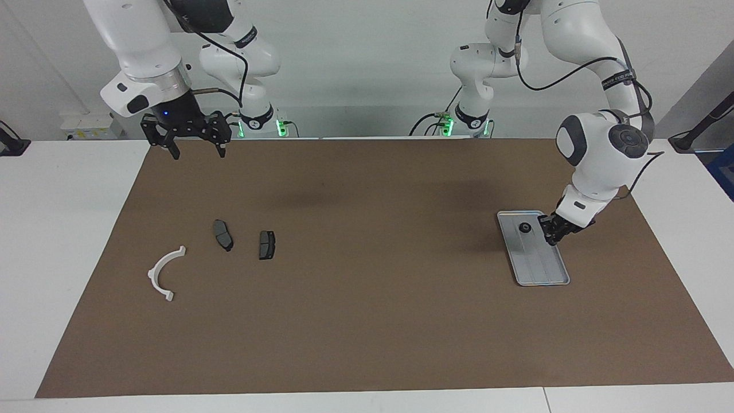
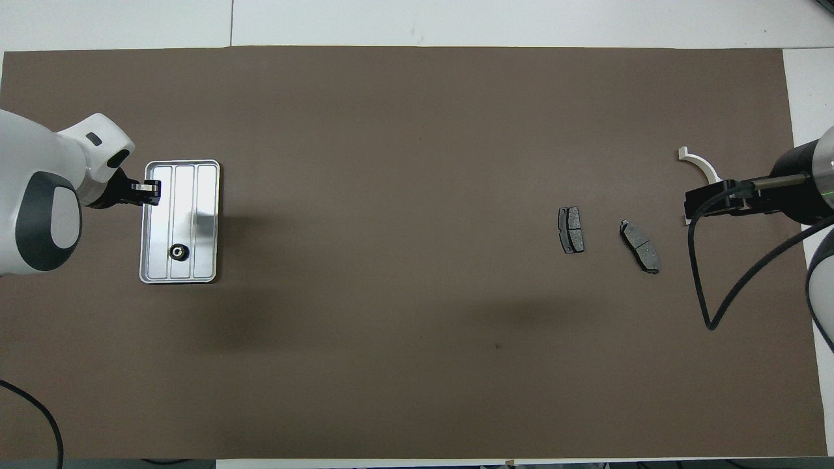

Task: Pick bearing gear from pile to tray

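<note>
Table (image 1: 367, 344) with brown mat. Tray (image 1: 545, 269) at the left arm's end, one black gear (image 1: 524, 228) lying in its end nearer the robots. Left gripper (image 1: 551, 232) low over the tray's edge beside the gear, jaws apart a little, holding something. Right gripper (image 1: 198, 150) raised over the mat's edge at the right arm's end, jaws wide open, empty, waiting. White bracket (image 1: 163, 274) and two brake pads (image 1: 222, 234) (image 1: 266, 245) remain at the right arm's end.
</note>
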Controlling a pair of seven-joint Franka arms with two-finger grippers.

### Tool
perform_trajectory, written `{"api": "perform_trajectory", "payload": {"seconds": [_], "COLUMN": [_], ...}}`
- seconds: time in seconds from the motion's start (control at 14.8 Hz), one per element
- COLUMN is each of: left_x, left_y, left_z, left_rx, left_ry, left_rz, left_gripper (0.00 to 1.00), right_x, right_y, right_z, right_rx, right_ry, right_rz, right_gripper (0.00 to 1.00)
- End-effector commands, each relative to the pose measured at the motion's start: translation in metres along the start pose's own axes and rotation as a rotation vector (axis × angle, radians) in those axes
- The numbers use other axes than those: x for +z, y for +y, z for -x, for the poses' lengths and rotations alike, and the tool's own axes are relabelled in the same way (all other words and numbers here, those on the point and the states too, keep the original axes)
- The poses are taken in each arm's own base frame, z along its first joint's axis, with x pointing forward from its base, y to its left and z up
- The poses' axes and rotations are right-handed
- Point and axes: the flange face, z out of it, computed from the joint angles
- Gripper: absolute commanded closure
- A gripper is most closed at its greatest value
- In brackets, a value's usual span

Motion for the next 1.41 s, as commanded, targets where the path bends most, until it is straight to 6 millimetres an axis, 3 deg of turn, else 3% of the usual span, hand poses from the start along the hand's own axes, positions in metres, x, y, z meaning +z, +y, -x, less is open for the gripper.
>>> {"api": "perform_trajectory", "payload": {"seconds": [0.0,0.54,0.88,0.94,1.01,1.08,1.15,1.21,1.35], "left_x": [0.017,0.062,0.063,0.064,0.064,0.061,0.056,0.049,0.007], "left_y": [0.01,0.014,0.014,0.014,0.014,0.016,0.016,0.012,-0.003], "left_z": [0.01,0.015,0.016,0.016,0.016,0.015,0.015,0.015,0.008], "left_rx": [0.024,0.02,0.025,0.027,0.027,0.029,0.028,0.021,-0.007], "left_ry": [0.033,0.062,0.062,0.059,0.056,0.05,0.041,0.032,0.04], "left_rz": [-0.002,-0.002,-0.002,-0.002,-0.002,-0.002,-0.001,-0.001,-0.003], "left_gripper": [1.0,1.0,1.0,0.77,0.32,0.08,0.0,0.0,0.0], "right_x": [-0.004,-0.003,-0.003,-0.002,-0.003,-0.003,-0.003,-0.003,-0.002], "right_y": [0.003,0.006,0.004,0.005,0.005,0.005,0.005,0.005,0.006], "right_z": [0.004,0.006,0.005,0.005,0.005,0.005,0.005,0.005,0.005], "right_rx": [-0.013,-0.007,-0.01,-0.009,-0.007,-0.007,-0.007,-0.007,-0.005], "right_ry": [0.004,-0.005,0.007,0.006,0.007,0.007,0.007,0.007,0.006], "right_rz": [-0.012,-0.011,-0.012,-0.012,-0.012,-0.012,-0.012,-0.012,-0.012], "right_gripper": [0.0,0.0,0.0,0.0,0.0,0.0,0.0,0.0,0.0]}}
